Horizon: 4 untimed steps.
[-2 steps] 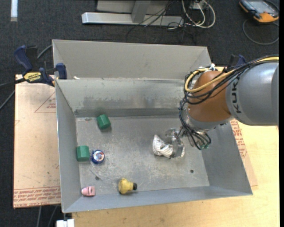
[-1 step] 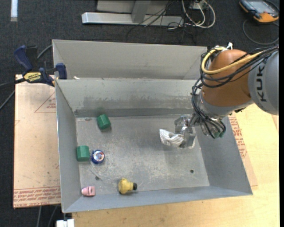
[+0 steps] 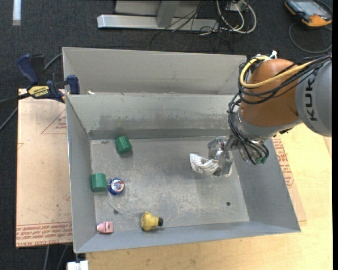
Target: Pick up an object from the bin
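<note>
1. Claw [image 3: 222, 161] hangs low in the grey bin's [image 3: 158, 113] right part; I cannot tell whether it is apart or together.
2. Crumpled white striped thing [image 3: 203, 164] lies just beside it, on the view's left, apparently touching.

Around my bin [image 3: 153, 63] lies a dark, speckled carpet [image 3: 53, 26]. Past the bin's far edge a pale grey metal stand foot [image 3: 153, 20] rests on that floor, with black and white cables [image 3: 235, 20] tangled just beside it. Beyond the far right corner sits an orange-and-grey device [image 3: 311, 11].
</note>
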Each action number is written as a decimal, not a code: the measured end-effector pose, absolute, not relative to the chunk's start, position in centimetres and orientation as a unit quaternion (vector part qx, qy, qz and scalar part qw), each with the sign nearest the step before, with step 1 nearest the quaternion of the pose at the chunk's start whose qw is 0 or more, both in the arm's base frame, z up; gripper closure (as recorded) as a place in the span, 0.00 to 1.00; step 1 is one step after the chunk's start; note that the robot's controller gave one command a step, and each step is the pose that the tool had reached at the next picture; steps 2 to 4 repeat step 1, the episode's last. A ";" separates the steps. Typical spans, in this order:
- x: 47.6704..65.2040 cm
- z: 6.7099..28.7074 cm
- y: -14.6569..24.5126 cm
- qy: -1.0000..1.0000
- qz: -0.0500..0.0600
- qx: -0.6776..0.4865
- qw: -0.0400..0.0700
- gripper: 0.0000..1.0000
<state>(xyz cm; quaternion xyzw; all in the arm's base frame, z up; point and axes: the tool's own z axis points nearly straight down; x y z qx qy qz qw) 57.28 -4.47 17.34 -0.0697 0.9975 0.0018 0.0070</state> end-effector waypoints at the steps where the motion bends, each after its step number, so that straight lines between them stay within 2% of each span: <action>1: 57.9 32.9 -2.0 0.997 0.002 -0.076 0.009 1.00; 4: 57.9 32.9 -2.0 0.997 0.002 -0.076 0.009 1.00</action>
